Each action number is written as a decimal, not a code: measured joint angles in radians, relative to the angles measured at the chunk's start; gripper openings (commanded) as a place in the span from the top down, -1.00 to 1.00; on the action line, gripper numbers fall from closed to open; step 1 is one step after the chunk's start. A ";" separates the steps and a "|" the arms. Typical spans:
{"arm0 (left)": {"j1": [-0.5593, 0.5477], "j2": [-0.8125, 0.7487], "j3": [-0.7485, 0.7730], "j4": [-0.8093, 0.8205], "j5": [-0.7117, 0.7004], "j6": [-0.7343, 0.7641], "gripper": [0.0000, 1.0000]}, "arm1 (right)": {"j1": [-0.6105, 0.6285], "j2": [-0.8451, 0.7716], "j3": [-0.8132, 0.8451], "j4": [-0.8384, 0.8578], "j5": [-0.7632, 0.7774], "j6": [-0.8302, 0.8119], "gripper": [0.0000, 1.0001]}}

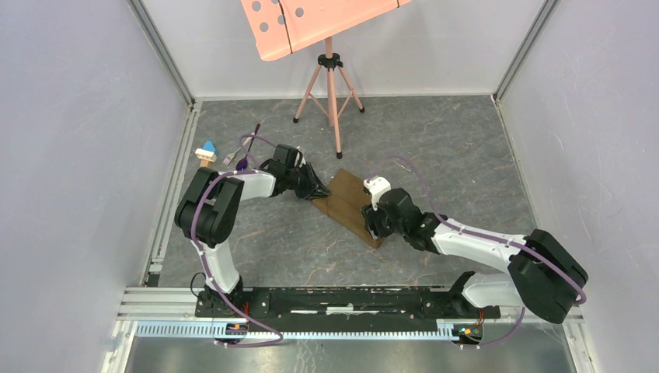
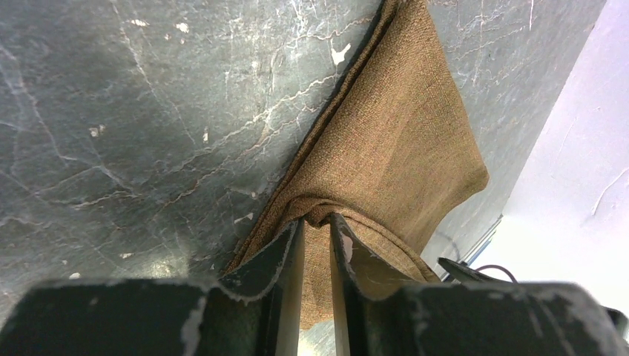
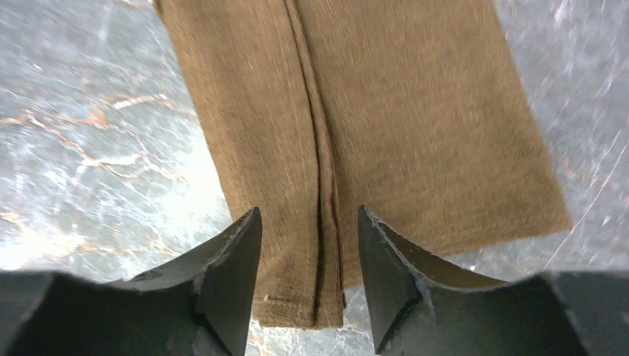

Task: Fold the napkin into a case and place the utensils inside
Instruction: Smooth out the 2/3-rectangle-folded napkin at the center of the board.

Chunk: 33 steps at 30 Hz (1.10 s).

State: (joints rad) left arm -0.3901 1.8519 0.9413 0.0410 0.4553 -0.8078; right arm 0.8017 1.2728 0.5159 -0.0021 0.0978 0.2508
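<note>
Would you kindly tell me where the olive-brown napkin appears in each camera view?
Top external: the napkin is a slanted brown strip at the picture's centre.
Left wrist: it runs from top centre down to the left hand, which pinches a bunched corner.
Right wrist: upper middle, its hemmed edge running between the open right hand.
Shared landmark: the grey marbled table.

Top cam: high over near edge of desk (image 1: 466,155), tilted down. Wrist cams: close, steep onto desk; all three share napkin (image 1: 342,200).
</note>
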 measured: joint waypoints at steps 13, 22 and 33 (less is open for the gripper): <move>0.004 0.004 0.001 -0.001 -0.005 0.000 0.55 | -0.011 0.364 0.315 0.203 -0.467 -0.005 0.18; 0.021 0.008 0.002 -0.001 -0.002 0.000 0.56 | -0.113 0.496 0.247 0.360 -0.668 0.091 0.21; 0.028 0.021 0.009 0.000 0.019 0.000 0.57 | -0.193 0.283 -0.033 0.364 -0.717 0.079 0.19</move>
State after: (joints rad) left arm -0.3618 1.8732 0.9501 0.0410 0.4747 -0.8074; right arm 0.6086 1.5555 0.4828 0.3622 -0.6189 0.3298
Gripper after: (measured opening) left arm 0.218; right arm 0.400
